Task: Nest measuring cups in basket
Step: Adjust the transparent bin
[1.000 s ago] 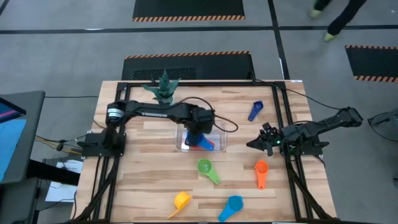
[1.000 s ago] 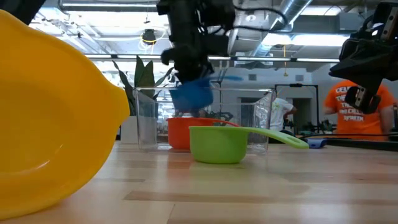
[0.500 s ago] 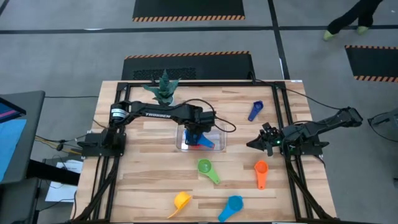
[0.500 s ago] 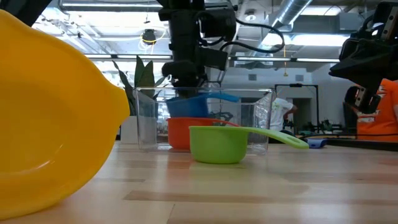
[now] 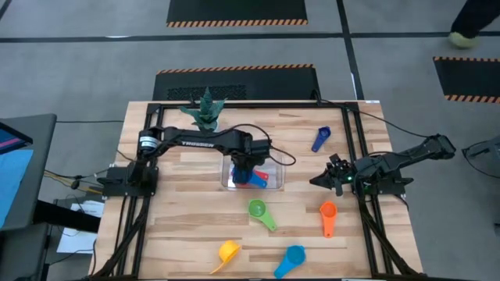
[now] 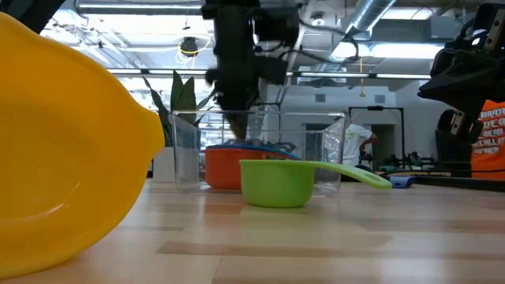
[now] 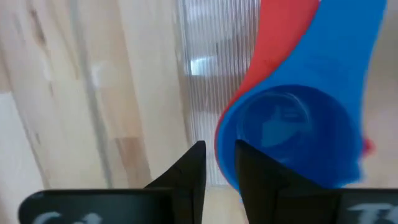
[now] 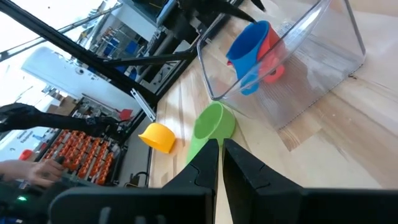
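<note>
A: Left side first. Where's the left gripper (image 5: 248, 167)?
B: Down inside the basket (image 5: 228, 184), right at the rim of the blue cup (image 7: 292, 137). That cup sits inside the red cup (image 7: 280, 37), both in the basket. Gripping or let go? Letting go.
A: Step?
B: Looks like dropping blue into red. To do it well: let go fully, check the bowl sits flat and the handles line up, then lift straight up. Dragging sideways could tip the stack or shove the basket wall.
A: Loose cups, left to right?
B: The yellow cup (image 5: 228, 250) is well in front of the basket, toward its left end. The green cup (image 5: 256, 209) is just in front of it. The light blue cup (image 5: 293, 256) is farther in front, toward its right end. The dark blue cup (image 5: 321, 138) is behind and right of the basket. The orange cup (image 5: 327, 211) is in front and right.
A: Right gripper (image 5: 316, 181)?
B: Waiting well right of the basket, drawn nearly together on nothing.
A: Progress?
B: Two in, five out, I'd say.
</note>
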Action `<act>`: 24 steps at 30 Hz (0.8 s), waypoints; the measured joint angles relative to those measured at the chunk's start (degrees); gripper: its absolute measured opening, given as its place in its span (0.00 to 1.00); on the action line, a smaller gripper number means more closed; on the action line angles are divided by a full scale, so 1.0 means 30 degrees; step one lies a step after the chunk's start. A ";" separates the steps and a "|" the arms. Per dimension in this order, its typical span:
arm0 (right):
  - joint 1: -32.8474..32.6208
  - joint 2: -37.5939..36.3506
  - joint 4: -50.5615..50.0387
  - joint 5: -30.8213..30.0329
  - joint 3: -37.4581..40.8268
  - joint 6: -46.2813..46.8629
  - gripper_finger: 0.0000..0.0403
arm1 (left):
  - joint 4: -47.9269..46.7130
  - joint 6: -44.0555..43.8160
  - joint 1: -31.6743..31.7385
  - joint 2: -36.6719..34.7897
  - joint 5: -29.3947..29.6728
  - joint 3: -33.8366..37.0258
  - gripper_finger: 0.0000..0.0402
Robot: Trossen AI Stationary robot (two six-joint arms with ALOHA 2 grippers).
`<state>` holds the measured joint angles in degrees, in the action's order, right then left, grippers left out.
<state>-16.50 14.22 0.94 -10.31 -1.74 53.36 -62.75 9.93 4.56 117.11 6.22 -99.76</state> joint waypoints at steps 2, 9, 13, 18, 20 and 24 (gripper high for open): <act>-0.0002 0.0007 -0.0185 0.0011 -0.0015 0.0035 0.12 | -0.0923 -0.0646 -0.0021 -0.0105 -0.0573 -0.1049 0.18; 0.0002 0.0000 -0.0239 0.0000 -0.0029 0.0038 0.12 | -0.3116 -0.1334 -0.1488 -0.0113 -0.1410 -0.3077 0.18; 0.0002 0.0000 -0.0252 0.0000 -0.0029 -0.0285 0.12 | 0.0410 0.0190 -0.2563 0.0087 0.1227 -0.2957 0.18; 0.0002 0.0000 -0.0259 0.0004 -0.0029 -0.0399 0.12 | 0.3338 0.2054 -0.2519 0.1707 0.2223 -0.2722 0.18; 0.0002 0.0005 -0.0259 0.0002 -0.0029 -0.0271 0.12 | 0.3955 0.2064 -0.2279 0.2042 0.3118 -0.2724 0.18; 0.0002 0.0005 -0.0223 0.0002 -0.0029 -0.0160 0.12 | 0.4101 0.2467 -0.1739 0.2720 0.4895 -0.2744 0.18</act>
<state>-16.49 14.23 0.27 -10.30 -1.83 52.88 -50.45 17.33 -0.66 125.27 20.90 -107.99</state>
